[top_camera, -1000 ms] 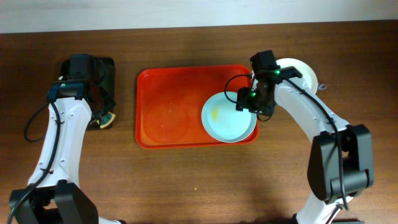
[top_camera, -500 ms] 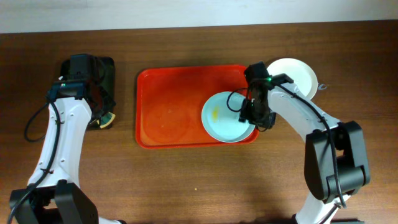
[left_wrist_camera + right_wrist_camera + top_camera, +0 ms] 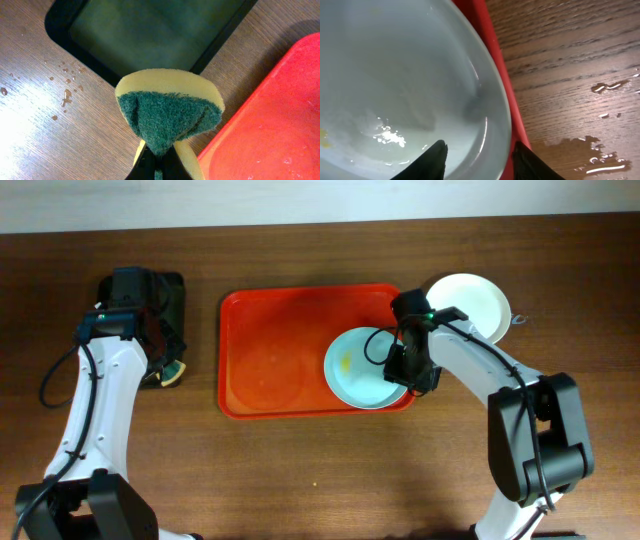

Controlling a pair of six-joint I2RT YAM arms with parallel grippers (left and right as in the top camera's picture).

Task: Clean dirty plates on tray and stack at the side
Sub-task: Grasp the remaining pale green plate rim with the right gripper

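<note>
A pale mint-blue plate (image 3: 360, 370) with a small yellow smear lies at the right end of the red-orange tray (image 3: 270, 350). My right gripper (image 3: 408, 375) is open at the plate's right rim, its fingers (image 3: 480, 157) straddling that rim (image 3: 492, 100) beside the tray's edge (image 3: 492, 45). A cream-white plate (image 3: 475, 298) sits on the table right of the tray, apart from it. My left gripper (image 3: 160, 167) is shut on a yellow and green sponge (image 3: 170, 107), held left of the tray near its edge (image 3: 270, 115). A third plate is not in view.
A small black tray (image 3: 172, 295) lies at the far left, also in the left wrist view (image 3: 150, 30). Water drops and small puddles lie on the wooden table (image 3: 600, 87) by the red tray's right side.
My right gripper has moved down and a little left along the mint plate's right rim, uncovering the cream-white plate. The left arm has not moved.
</note>
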